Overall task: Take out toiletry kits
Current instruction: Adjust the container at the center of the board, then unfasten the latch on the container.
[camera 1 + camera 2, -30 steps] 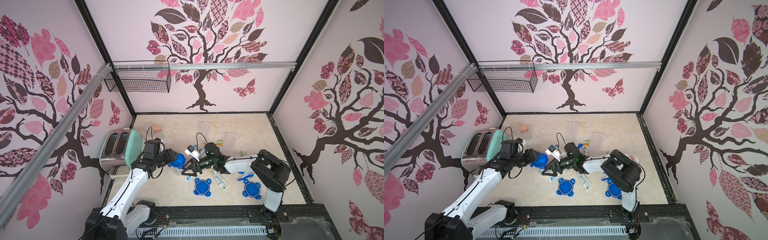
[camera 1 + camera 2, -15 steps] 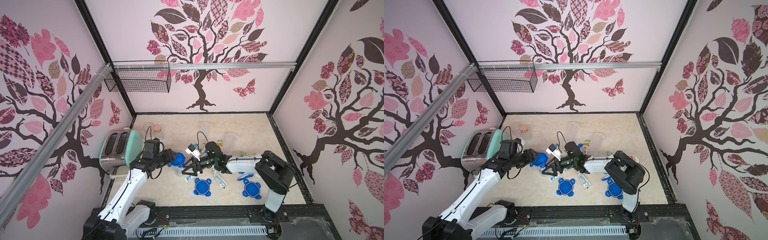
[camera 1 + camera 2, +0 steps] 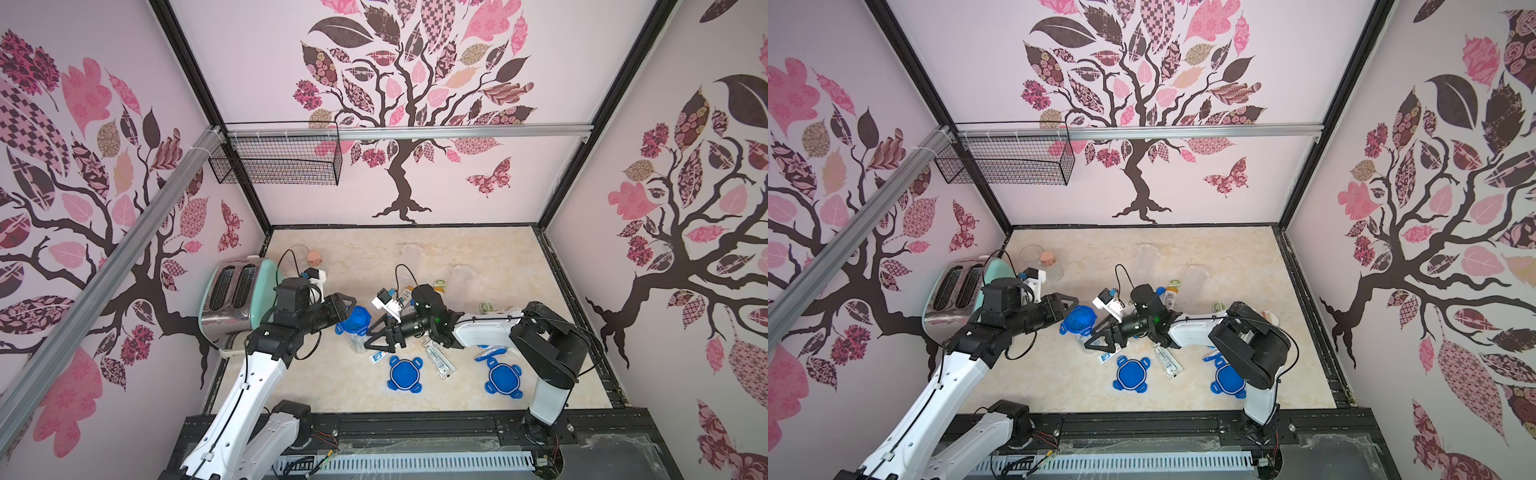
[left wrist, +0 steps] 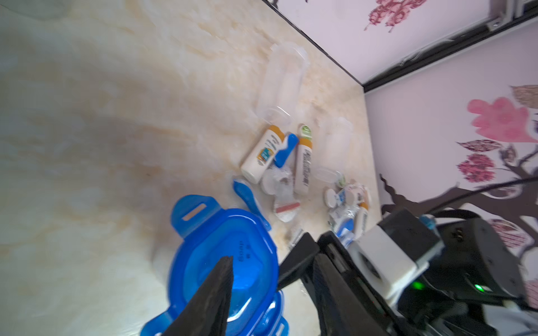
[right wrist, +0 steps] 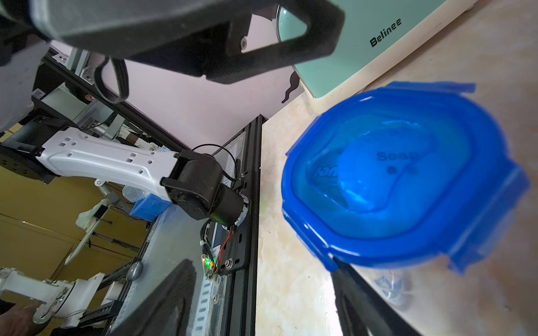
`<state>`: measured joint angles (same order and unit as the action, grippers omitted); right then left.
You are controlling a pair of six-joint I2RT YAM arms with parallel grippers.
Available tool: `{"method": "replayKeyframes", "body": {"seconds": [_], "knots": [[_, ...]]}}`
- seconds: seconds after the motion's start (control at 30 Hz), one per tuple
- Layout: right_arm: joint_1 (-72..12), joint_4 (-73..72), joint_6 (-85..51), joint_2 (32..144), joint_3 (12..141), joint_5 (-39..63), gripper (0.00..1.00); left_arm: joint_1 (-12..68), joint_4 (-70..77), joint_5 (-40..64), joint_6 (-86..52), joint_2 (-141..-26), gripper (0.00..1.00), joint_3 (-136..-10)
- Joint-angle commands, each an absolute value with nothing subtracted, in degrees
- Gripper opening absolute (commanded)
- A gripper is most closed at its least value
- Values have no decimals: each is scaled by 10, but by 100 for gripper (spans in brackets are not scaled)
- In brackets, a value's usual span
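Canister (image 3: 358, 332): clear body, blue lid on, upright at mid-table (image 3: 478, 257); contents blurred. Left gripper (image 3: 345, 311): on the canister's toaster (image 3: 237, 295) side, one finger (image 4: 215, 293) across the lid; jaws about half open. Right gripper (image 3: 374, 334): on the canister's opposite side, jaws apart, grasping nothing, one finger (image 5: 361, 299) at the lid's edge. Toiletry kits (image 4: 263, 155): out on the table, scattered on the canister's right-arm side, including white bottles, toothbrush (image 3: 490, 353), toothpaste tube (image 3: 379, 356) and clear packet (image 3: 440, 361). Loose blue lids (image 3: 405, 374): two, nearer the arm bases than the canister.
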<state>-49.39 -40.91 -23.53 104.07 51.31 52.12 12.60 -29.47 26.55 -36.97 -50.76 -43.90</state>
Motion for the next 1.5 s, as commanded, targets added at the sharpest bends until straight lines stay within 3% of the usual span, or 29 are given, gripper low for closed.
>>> {"method": "replayKeyframes", "body": {"seconds": [0.0,0.67,1.47], "knots": [[-496,-440,-242,1028,502,526,76,138,-187,379,-417,-520,44,-403],[-502,-468,-254,1033,483,531,75,159,-85,348,-475,-580,27,-299],[-513,-498,-321,1056,489,486,74,142,-101,324,-472,-577,23,-256]]}}
